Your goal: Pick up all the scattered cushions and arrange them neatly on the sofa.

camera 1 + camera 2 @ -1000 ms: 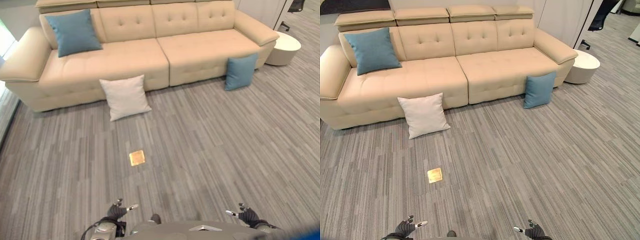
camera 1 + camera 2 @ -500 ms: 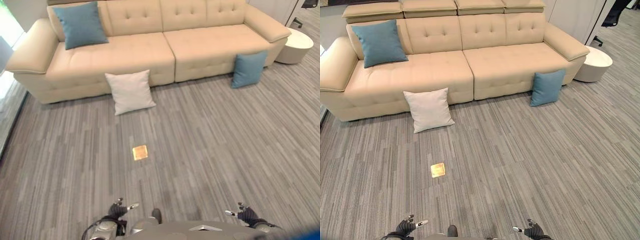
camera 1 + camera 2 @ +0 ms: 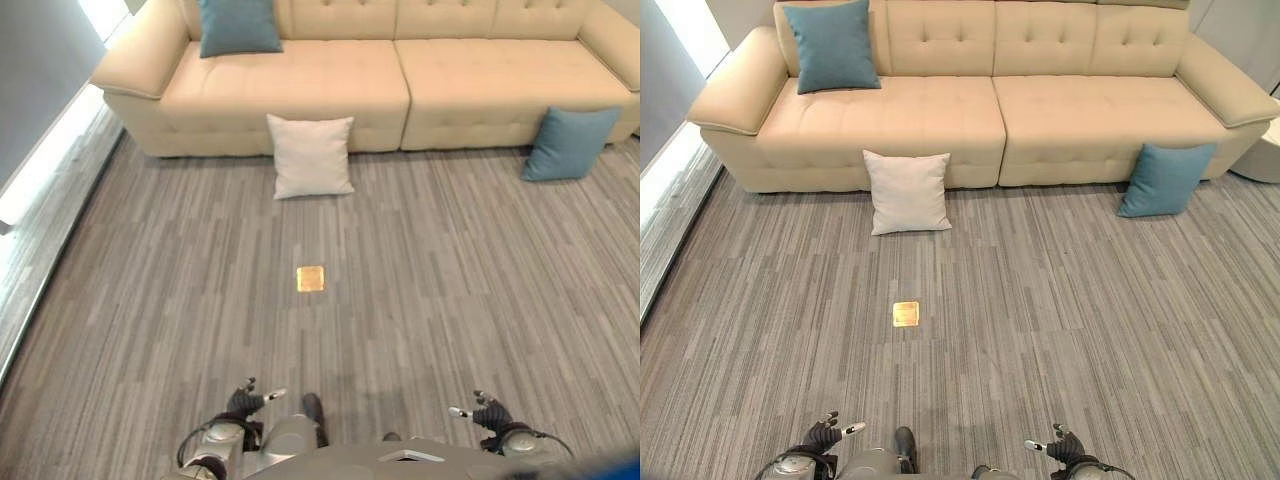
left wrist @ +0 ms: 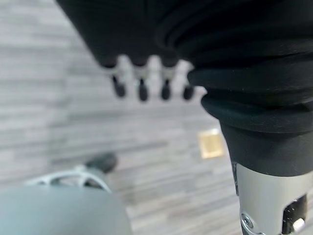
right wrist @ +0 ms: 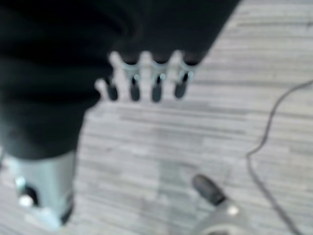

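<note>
Nearest, at the bottom edge: left hand (image 3: 826, 433) and right hand (image 3: 1058, 446), both low and well apart from every cushion. Fingers relaxed and straight in each wrist view, nothing held.

Beyond the hands: grey carpet (image 3: 1060, 320) in narrow striped planks, flat and short-piled. Small square brass floor plate (image 3: 906, 313) set flush into it, roughly midway between hands and sofa.

Farther, left of centre: white cushion (image 3: 908, 191) standing on the carpet, leaning back against the sofa front. Square, plain woven cover, soft rounded edges, corners slightly pinched.

Farther right: teal cushion (image 3: 1164, 179), likewise on the carpet and tilted against the sofa base near the right arm. Same square form, matt fabric.

Farthest: beige sofa (image 3: 1090, 110), long, with smooth leather-like upholstery, button-tufted back and seats, padded arms. Second teal cushion (image 3: 832, 45) already upright on the left seat against the backrest.

Handling, as judged: cushions likely light, soft and compressible, not fragile; fabric probably grippy rather than slick. Expect sag and fold under a one-corner pinch. Preferable hold: top edge or both side edges, fingers pressed well into the filling, or clamped between two hands. Two cushions remaining on the floor; white one nearer.
</note>
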